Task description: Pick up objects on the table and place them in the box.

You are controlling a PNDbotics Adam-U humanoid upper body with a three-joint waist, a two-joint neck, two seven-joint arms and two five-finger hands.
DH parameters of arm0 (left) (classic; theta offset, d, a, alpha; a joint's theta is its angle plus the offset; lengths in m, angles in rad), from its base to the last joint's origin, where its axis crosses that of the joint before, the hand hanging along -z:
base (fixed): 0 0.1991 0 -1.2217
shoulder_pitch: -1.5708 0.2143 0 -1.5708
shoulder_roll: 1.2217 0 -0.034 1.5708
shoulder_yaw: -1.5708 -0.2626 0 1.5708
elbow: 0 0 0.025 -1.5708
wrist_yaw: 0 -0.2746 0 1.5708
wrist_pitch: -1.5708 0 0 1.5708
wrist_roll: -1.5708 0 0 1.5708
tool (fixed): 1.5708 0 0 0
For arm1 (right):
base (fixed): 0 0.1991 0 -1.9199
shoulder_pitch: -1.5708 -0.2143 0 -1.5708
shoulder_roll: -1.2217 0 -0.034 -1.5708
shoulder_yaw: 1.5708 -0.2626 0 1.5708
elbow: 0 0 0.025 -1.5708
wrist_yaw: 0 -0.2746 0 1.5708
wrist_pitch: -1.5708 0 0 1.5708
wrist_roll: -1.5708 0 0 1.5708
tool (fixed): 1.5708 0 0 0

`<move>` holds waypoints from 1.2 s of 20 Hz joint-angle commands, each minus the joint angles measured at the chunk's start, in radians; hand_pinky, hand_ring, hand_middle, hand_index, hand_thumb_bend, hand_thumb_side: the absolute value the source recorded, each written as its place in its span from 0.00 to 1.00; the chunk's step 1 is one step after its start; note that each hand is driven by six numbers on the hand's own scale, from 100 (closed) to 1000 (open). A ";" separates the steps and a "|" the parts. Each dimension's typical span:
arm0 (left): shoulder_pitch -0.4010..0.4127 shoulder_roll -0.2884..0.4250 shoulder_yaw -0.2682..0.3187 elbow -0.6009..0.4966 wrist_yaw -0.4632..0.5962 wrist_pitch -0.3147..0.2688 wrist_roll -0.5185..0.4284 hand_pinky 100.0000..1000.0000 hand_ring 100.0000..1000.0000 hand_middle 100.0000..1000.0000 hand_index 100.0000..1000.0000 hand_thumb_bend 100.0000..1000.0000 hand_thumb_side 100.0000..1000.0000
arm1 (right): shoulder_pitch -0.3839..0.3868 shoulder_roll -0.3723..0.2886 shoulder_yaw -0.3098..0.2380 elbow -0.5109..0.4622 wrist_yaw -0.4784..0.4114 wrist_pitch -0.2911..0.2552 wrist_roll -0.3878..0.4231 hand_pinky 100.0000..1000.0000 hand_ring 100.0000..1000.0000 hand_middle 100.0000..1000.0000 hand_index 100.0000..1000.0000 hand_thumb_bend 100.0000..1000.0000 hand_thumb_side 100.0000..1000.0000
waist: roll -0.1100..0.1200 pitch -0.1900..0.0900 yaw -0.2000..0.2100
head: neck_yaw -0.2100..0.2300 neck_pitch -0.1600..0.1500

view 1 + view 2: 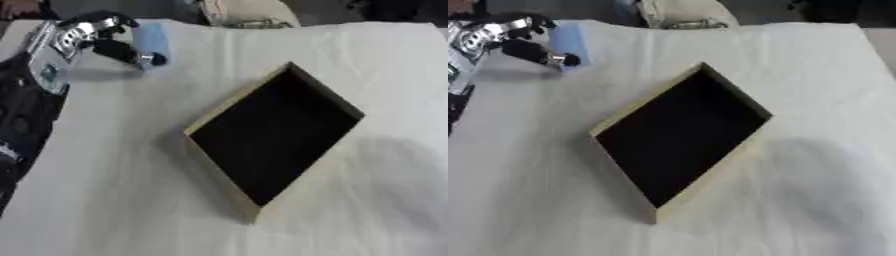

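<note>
Twin head-mounted eyes, steeply down, both sharing the box (276,135) and table (114,200).

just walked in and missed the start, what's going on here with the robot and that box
The robot's left hand is at the far left of the white-covered table, its fingers open about a light blue object. The open box sits turned like a diamond in the middle of the table; its dark inside shows nothing in it. The blue object is not yet over the box. The right hand is out of view.
</note>
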 commanded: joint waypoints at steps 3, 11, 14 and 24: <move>-0.011 0.031 0.010 -0.013 0.024 0.008 -0.002 0.94 0.94 0.97 0.88 0.63 0.57 | -0.007 -0.010 -0.011 -0.020 0.002 0.002 -0.010 0.68 0.67 0.54 0.72 0.00 1.00 | -0.002 -0.013 -0.009 | 0.011 -0.029; -0.011 0.029 0.002 -0.027 0.049 0.009 0.045 0.81 0.80 0.82 0.72 0.36 0.44 | 0.000 -0.006 -0.012 -0.020 0.010 0.016 -0.019 0.68 0.67 0.54 0.72 0.00 1.00 | -0.001 -0.015 -0.004 | 0.010 -0.017; -0.011 0.031 -0.002 -0.028 0.037 0.020 0.068 0.76 0.75 0.79 0.69 0.18 0.34 | 0.003 -0.006 -0.013 -0.020 0.011 0.019 -0.020 0.68 0.67 0.54 0.72 0.00 1.00 | 0.001 -0.018 -0.005 | 0.009 -0.013; -0.020 0.033 -0.001 -0.035 0.041 0.038 0.114 0.69 0.68 0.75 0.65 0.00 0.24 | 0.007 -0.010 -0.014 -0.020 0.011 0.025 -0.021 0.68 0.67 0.54 0.72 0.00 1.00 | 0.012 -0.036 -0.013 | 0.015 -0.003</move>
